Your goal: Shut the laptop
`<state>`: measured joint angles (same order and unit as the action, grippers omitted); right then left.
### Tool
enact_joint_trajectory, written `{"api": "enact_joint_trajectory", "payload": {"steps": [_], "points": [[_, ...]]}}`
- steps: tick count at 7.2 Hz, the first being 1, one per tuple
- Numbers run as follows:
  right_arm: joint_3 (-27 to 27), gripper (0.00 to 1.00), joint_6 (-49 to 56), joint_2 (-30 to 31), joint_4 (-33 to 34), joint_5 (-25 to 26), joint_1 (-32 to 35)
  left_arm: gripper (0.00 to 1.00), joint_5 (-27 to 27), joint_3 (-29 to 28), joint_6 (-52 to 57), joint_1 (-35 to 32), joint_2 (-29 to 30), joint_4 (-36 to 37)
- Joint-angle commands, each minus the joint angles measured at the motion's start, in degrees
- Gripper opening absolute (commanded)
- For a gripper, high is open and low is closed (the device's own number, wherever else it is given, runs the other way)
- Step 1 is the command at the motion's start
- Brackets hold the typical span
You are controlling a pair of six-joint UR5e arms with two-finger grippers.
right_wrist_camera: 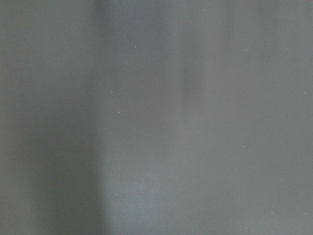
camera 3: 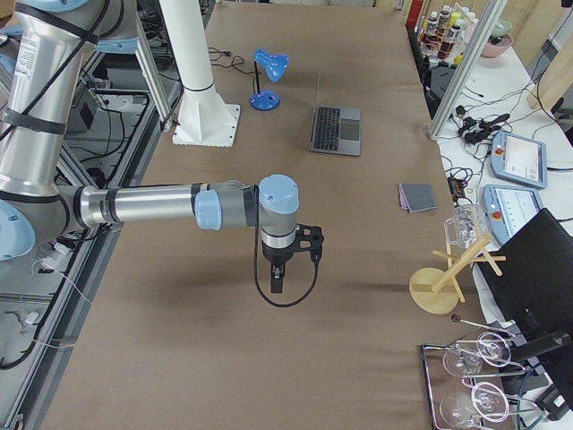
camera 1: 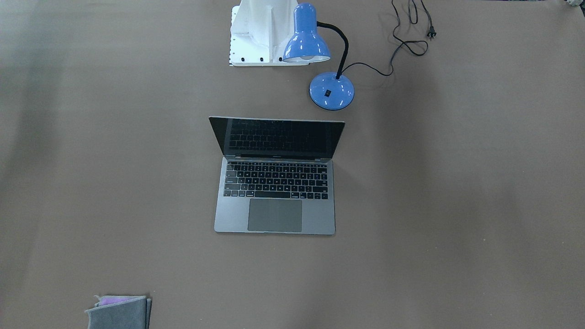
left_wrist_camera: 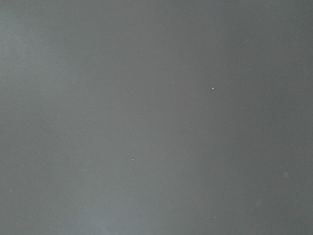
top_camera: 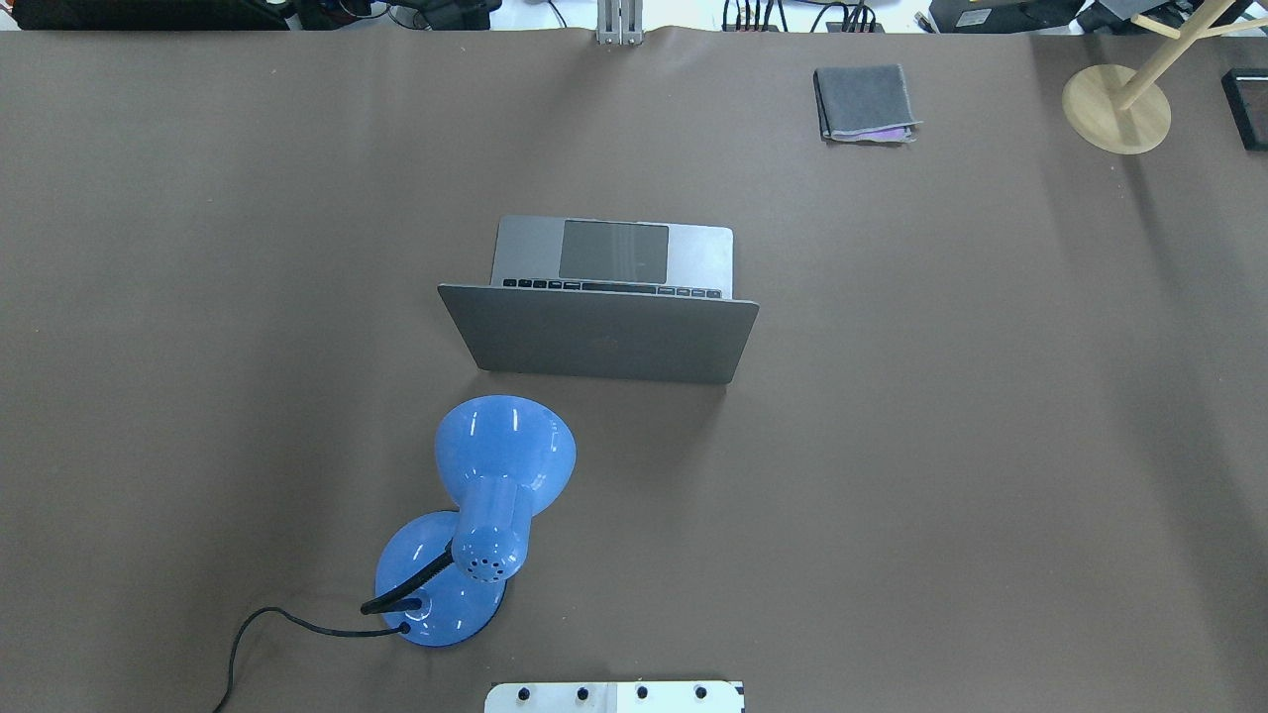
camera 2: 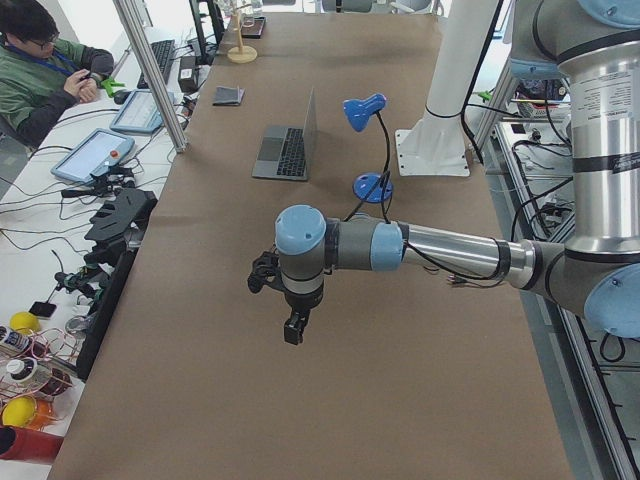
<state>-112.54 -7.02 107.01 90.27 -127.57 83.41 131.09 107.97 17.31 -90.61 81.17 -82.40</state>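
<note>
Nearest, by the robot base [top_camera: 614, 696]: blue desk lamp [top_camera: 475, 515], shade near the lid of the laptop [top_camera: 599, 342]. Laptop sits mid-table, open, keyboard facing away from robot. Left gripper [camera 2: 292, 333] & right gripper [camera 3: 277, 287] hang over bare table [camera 2: 400, 400], well apart from it (side views only, so can't tell if fingers are apart or together). Lid prob. stiff, slick metal w/ light hinge: push top edge centre; screen fragile. Farthest: folded grey cloth [top_camera: 864, 102].
</note>
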Motion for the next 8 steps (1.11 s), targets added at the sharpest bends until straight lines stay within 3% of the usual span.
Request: {"api": "enact_joint_trajectory", "payload": {"steps": [1,7,8], "points": [[-0.39,1.0,-0.27,-1.88,0.0,-0.04,0.0,0.99,-0.04,1.27,0.17,0.0,0.3,-0.04],[-1.98,1.0,-0.19,-8.3,-0.18,0.22,0.17,0.99,-0.13,-0.39,-0.53,0.0,6.53,-0.3],[-1.45,1.0,-0.27,-7.52,-2.79,0.22,0.18,0.99,-0.13,-0.66,-0.53,0.0,8.55,-0.48]]}}
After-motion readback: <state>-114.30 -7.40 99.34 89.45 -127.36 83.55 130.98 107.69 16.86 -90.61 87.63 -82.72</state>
